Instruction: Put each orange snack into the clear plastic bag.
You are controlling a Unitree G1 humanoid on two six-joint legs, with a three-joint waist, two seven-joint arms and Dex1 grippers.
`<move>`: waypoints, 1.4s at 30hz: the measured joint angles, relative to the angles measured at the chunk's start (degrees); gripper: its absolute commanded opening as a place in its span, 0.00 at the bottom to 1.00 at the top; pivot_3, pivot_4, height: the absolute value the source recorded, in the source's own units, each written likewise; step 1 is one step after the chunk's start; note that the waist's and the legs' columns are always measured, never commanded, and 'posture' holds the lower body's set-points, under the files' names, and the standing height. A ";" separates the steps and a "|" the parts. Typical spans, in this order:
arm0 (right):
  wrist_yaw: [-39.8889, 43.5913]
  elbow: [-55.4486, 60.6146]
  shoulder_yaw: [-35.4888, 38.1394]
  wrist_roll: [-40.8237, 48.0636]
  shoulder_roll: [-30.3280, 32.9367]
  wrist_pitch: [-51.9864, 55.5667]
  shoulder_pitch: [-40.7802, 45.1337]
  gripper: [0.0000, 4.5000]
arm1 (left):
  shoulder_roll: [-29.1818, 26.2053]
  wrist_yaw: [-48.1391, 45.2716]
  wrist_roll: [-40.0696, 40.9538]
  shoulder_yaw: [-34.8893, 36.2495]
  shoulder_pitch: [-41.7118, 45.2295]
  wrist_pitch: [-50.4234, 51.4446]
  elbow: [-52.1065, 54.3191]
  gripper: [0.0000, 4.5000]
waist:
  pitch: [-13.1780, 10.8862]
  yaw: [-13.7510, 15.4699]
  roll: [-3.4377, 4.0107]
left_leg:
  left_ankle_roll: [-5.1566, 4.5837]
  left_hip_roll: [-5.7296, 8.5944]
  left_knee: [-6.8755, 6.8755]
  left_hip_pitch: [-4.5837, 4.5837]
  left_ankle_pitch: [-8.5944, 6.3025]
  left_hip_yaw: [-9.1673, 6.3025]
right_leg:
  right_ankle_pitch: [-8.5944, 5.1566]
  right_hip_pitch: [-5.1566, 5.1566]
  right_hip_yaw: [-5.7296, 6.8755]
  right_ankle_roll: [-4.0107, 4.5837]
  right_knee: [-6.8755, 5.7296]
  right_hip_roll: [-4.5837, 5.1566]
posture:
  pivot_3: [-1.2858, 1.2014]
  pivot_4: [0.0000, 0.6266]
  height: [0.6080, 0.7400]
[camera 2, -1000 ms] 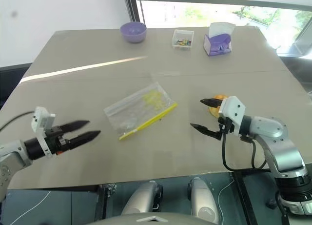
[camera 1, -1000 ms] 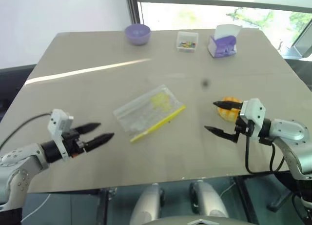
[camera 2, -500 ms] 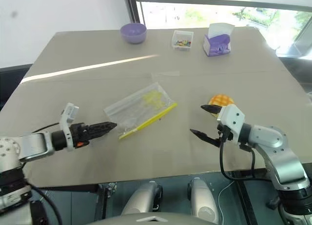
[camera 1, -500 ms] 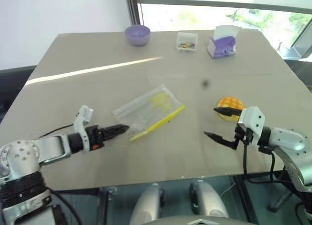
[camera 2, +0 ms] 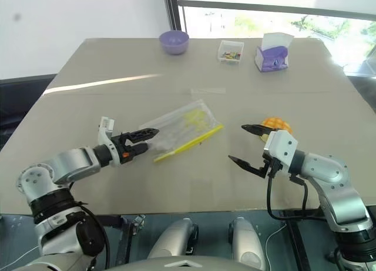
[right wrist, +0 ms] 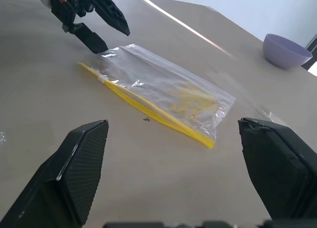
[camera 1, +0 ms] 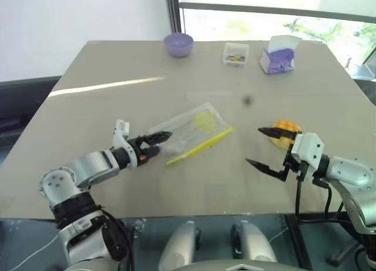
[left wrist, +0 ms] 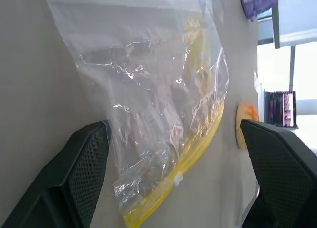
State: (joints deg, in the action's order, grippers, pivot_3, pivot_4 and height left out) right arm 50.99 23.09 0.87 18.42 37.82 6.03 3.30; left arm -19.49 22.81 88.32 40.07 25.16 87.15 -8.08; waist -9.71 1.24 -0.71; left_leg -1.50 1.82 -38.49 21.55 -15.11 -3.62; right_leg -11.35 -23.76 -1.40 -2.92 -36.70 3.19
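Reaching low across the worktop (camera 1: 88, 106) from the near left: left gripper (camera 1: 158, 143), forearm laid almost level and angled inward toward the middle, wrist rolled so one black finger sits above the other. Released, fingers apart, tips at the near corner of the clear plastic bag (camera 1: 189, 125), one above the plastic and one beside it; cannot tell whether touching. Nothing grasped.

Lying flat near the centre of the worktop, the bag, slanted, with yellow seal strip (camera 1: 200, 146) along the edge facing the robot and a patch of yellow print (camera 2: 195, 116) showing through toward its far end. Seen along the left wrist: crinkled plastic spread between the two fingers, seal strip running off toward the right-hand finger.

Held above the near right part of the worktop: right gripper (camera 1: 265, 147), forearm coming in from the right edge, elbow bent, fingers pointing inward toward the bag. Released too, spread wide, empty, well short of the bag.

Sitting on the worktop just behind that gripper, orange snack (camera 1: 286, 130), partly hidden by the white wrist housing, well apart from the bag.

Along the far edge: purple bowl (camera 1: 178, 44), small clear box (camera 1: 235, 53), purple and white carton (camera 1: 278, 55).
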 measured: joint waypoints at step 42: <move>-29.16 -43.62 -18.83 -40.77 -16.18 -29.03 24.36 1.00 | 9.16 29.05 23.59 -8.97 5.61 -29.15 8.14 0.02 | -0.18 -0.61 -0.40 | 0.42 0.01 0.15 0.17 0.26 -0.05 | 0.01 -0.05 0.07 0.05 0.40 -0.21 | 0.52 0.24 1.00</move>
State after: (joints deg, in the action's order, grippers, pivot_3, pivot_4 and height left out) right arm 21.84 -20.52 -17.95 -22.35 21.64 -23.00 27.66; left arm -10.33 51.86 111.90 31.09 30.77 58.00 0.06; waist -9.90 0.63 -1.11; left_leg -1.08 1.83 -38.34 21.72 -14.85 -3.68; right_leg -11.34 -23.82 -1.34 -2.87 -36.31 2.98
